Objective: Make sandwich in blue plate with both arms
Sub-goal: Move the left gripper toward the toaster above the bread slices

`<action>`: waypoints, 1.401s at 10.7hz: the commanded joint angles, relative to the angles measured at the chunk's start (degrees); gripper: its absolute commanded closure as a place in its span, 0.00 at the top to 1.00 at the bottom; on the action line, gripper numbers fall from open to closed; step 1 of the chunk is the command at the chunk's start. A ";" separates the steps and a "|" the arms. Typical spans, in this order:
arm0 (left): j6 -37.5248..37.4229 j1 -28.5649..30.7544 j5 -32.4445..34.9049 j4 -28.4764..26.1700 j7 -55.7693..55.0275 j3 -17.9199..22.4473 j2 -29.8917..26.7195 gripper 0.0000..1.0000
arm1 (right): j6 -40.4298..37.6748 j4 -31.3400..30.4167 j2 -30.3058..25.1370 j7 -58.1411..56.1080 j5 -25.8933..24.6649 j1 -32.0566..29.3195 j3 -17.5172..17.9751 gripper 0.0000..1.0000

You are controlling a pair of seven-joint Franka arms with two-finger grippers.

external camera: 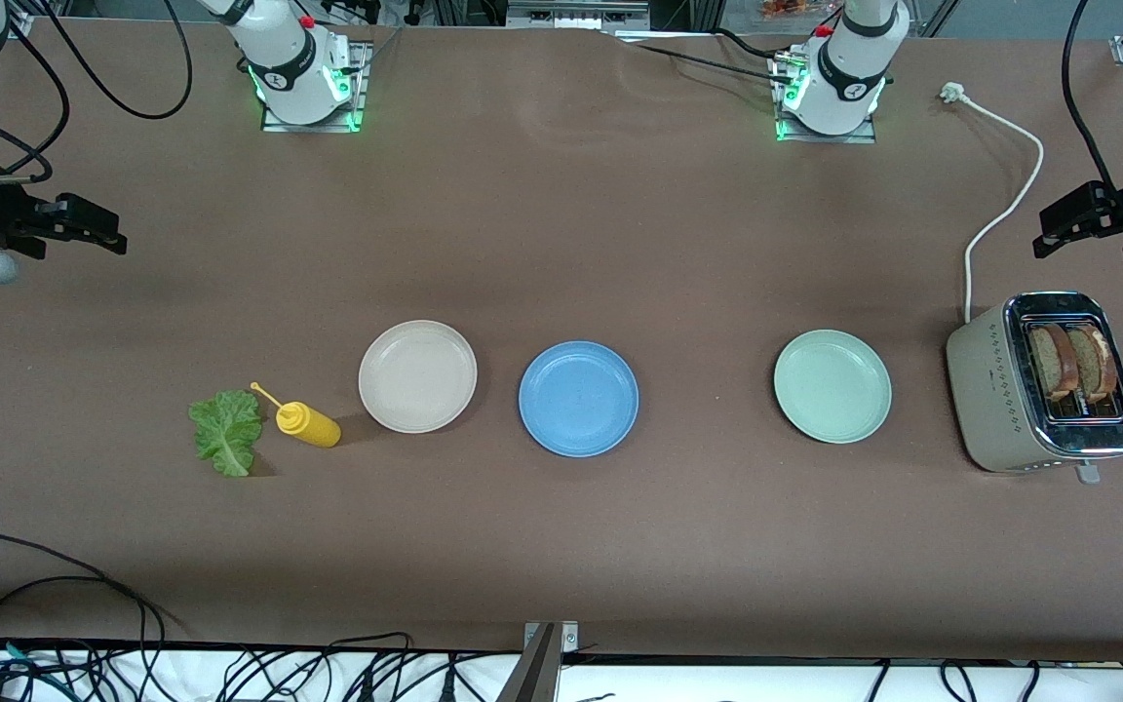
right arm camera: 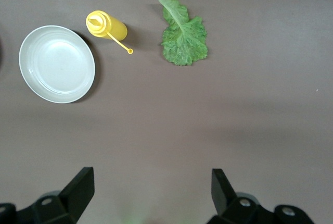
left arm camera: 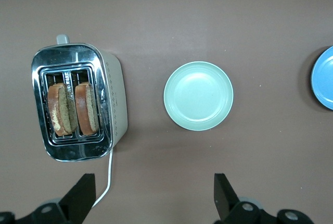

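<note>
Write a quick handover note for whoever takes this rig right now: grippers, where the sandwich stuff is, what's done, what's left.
Left gripper: open, empty, waiting in the air at its own end of the table, near the toaster.
Right gripper: open, empty, waiting at its end of the table.
Bread slices: both upright in the toaster's slots.
Lettuce leaf: flat on the table beside the yellow squeeze bottle, toward the right arm's end.
Blue plate: empty, between the beige-white plate and the mint-green plate.
Done: nothing.
Left: move bread, lettuce and second slice onto the blue plate.
</note>
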 commanded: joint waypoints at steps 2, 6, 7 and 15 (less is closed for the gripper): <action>-0.62 0.75 1.32 0.61 1.21 -0.41 0.24 1.00 | -0.94 1.16 0.34 0.24 0.94 -0.43 0.04 1.00; -0.62 1.63 1.32 0.96 1.29 -0.41 0.85 1.00 | -1.03 1.16 0.34 0.24 0.94 -0.43 0.04 1.00; -0.27 2.15 1.41 1.05 1.29 -0.41 1.38 1.00 | -1.03 1.16 0.42 0.24 0.94 -0.43 0.04 1.00; 10.36 4.88 7.38 0.79 6.28 -0.24 9.72 1.00 | -1.03 1.16 0.34 0.16 1.02 -0.43 0.04 1.00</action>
